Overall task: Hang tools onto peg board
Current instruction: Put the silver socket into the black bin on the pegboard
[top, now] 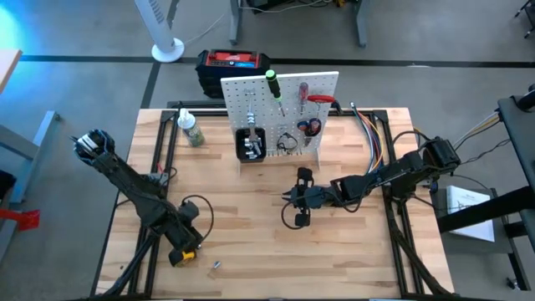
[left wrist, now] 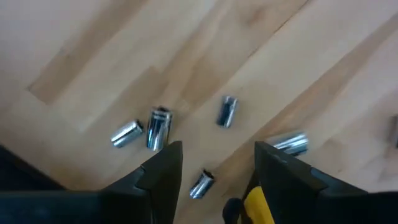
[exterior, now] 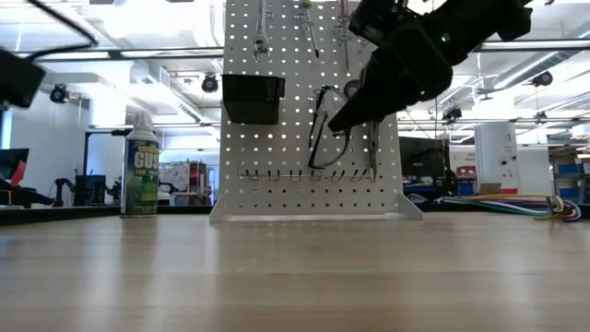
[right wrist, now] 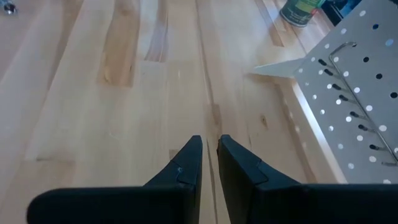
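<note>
Left gripper (left wrist: 214,163) nearest lens in left wrist view: fingers parted, nothing between them, hovering over about 5 small silver sockets (left wrist: 160,127) scattered on table (top: 251,242), lower left of high view, probably lining up pick. Right gripper (top: 294,199) mid-frame, fingers nearly closed, empty. Peg board (top: 251,104) upper centre, upright, green-handled screwdriver (top: 274,84), glasses (exterior: 327,138) already hung.

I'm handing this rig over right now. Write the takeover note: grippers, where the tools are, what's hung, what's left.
Left gripper: open, low over the near-left table, above five small silver sockets; holds nothing.
Right gripper: nearly shut, empty, mid-table in front of the peg board.
Done: green-handled screwdriver, red-handled screwdriver, glasses and other tools hang on the board; black bin holds items.
Left: the loose sockets near the left gripper. A yellow item at that gripper is unclear.
</note>
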Tool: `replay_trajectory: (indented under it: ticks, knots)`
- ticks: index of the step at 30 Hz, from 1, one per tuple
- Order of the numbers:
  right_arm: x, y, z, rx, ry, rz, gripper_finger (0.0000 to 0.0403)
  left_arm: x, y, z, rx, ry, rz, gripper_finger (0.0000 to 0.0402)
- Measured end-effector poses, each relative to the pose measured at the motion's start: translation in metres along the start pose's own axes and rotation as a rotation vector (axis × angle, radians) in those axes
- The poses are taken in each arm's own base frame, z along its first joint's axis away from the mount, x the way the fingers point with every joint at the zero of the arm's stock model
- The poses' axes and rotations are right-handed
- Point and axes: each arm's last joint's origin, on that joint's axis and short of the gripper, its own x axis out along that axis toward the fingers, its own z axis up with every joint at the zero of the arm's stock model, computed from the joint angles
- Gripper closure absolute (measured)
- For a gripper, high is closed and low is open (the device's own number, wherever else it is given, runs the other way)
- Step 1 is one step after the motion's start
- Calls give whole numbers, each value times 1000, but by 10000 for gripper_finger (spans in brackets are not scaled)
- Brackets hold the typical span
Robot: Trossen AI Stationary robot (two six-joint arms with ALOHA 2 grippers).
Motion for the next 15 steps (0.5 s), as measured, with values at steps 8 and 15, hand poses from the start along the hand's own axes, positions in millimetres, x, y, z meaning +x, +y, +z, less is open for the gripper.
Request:
replay_trajectory:
  ticks: [8,15]
  knots:
    - [1,0,-11,3,24,0,366,10,19,-1,37,63,139,184]
    - [2,0,-15,16,34,-1,366,27,28,-2,98,74,123,163]
